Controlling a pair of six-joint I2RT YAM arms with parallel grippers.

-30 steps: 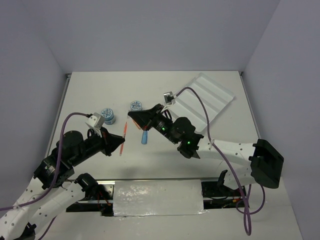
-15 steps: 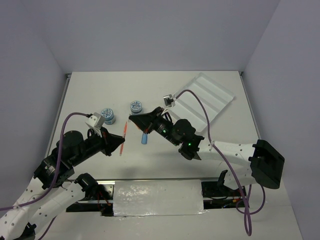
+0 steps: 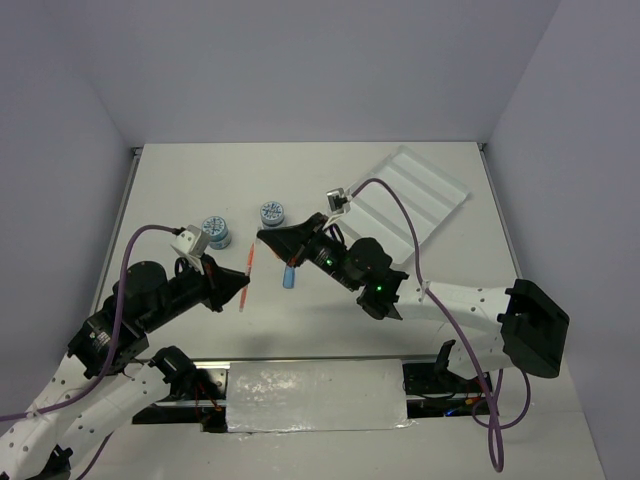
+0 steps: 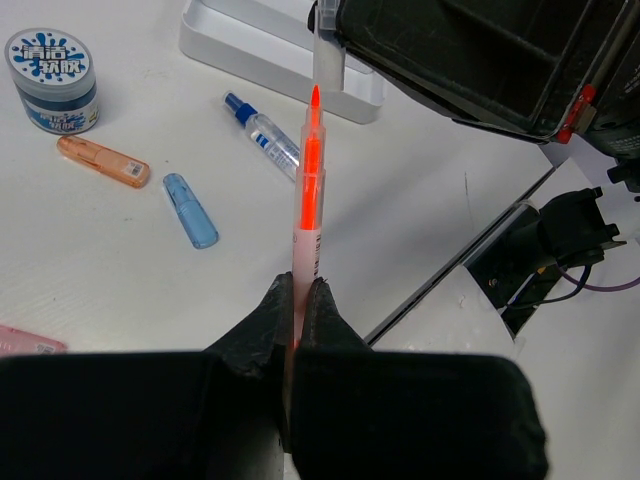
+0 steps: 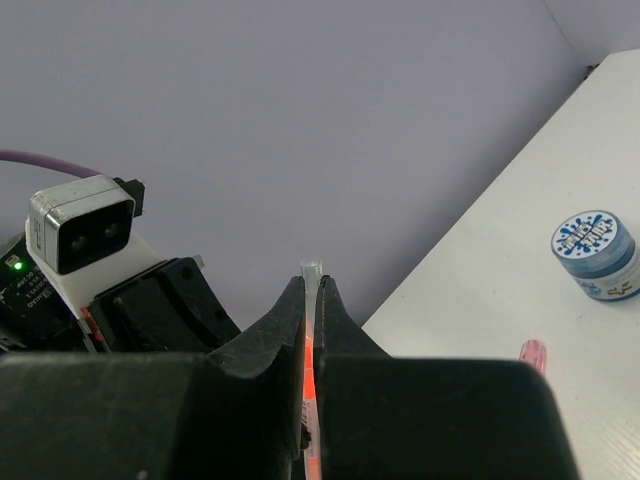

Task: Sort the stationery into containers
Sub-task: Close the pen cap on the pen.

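My left gripper (image 3: 246,283) (image 4: 300,285) is shut on the middle of a thin orange pen (image 3: 250,262) (image 4: 310,170) and holds it above the table. My right gripper (image 3: 264,238) (image 5: 312,285) is shut on the pen's clear cap (image 4: 328,60) (image 5: 312,268) at the pen's orange tip. On the table lie two blue-patterned tubs (image 3: 216,231) (image 3: 272,212), an orange capsule (image 4: 103,160), a blue capsule (image 3: 289,277) (image 4: 190,210), a blue-capped clear bottle (image 4: 262,132) and a pink capsule (image 4: 25,340). The white divided tray (image 3: 412,195) sits at the back right.
The tray's near wall (image 4: 260,50) shows behind the bottle in the left wrist view. One tub (image 5: 597,255) and the pink capsule (image 5: 532,355) show at the right of the right wrist view. Grey walls enclose the table on three sides.
The right gripper has barely moved. The left arm and pen have stayed put.
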